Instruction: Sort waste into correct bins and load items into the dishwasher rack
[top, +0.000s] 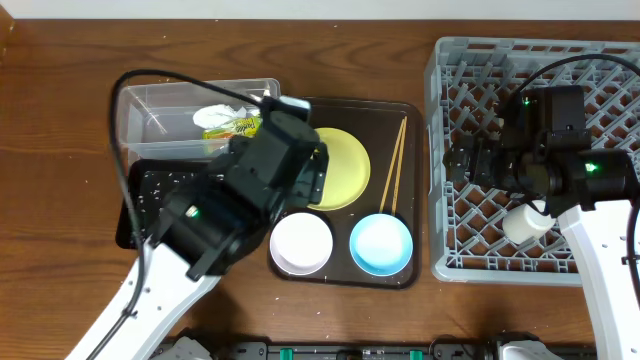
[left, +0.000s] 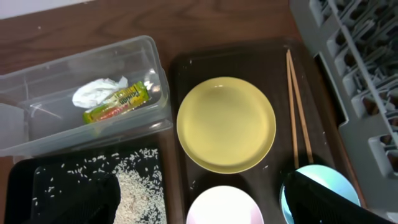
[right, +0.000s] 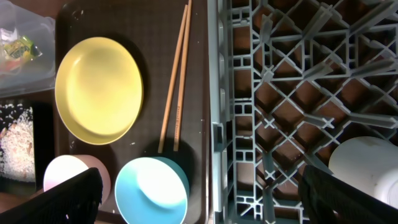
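Tissue (left: 96, 93), wrapper (left: 118, 103) in clear tub (left: 37, 135), cup (top: 527, 221) in rack (top: 610, 75)

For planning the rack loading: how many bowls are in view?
2. The white bowl and the light-blue bowl sit side by side on the brown tray. The left arm could hide another.

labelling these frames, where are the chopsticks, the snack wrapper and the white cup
chopsticks (right: 180, 93): right wrist view, midway along one stick
snack wrapper (left: 118, 102): left wrist view, middle of its printed face
white cup (right: 367, 165): right wrist view, its rounded side
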